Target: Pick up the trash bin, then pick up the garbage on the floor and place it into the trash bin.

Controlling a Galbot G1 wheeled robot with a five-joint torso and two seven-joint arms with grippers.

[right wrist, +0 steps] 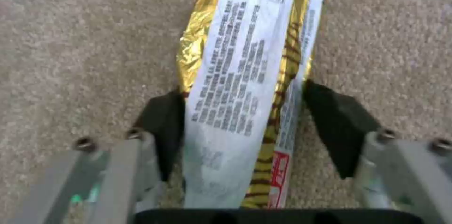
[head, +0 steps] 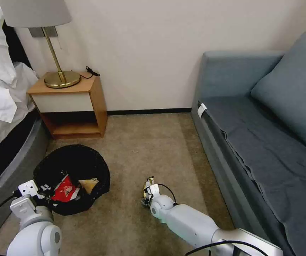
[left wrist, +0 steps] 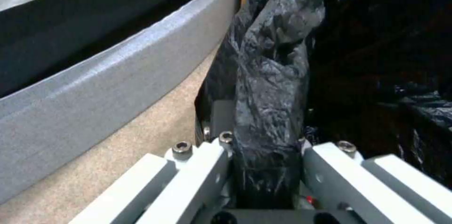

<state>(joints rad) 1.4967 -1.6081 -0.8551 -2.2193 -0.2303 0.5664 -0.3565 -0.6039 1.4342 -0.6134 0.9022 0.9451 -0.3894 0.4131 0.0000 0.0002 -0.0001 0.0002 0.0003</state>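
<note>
Carpet underlies the snack wrapper (right wrist: 235, 111) between right hand (right wrist: 245, 125) fingers.

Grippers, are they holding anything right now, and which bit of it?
The left gripper pinches the trash bin by its bag-covered rim. The right gripper has the snack bar wrapper between its fingers, around its middle, on the carpet.
</note>
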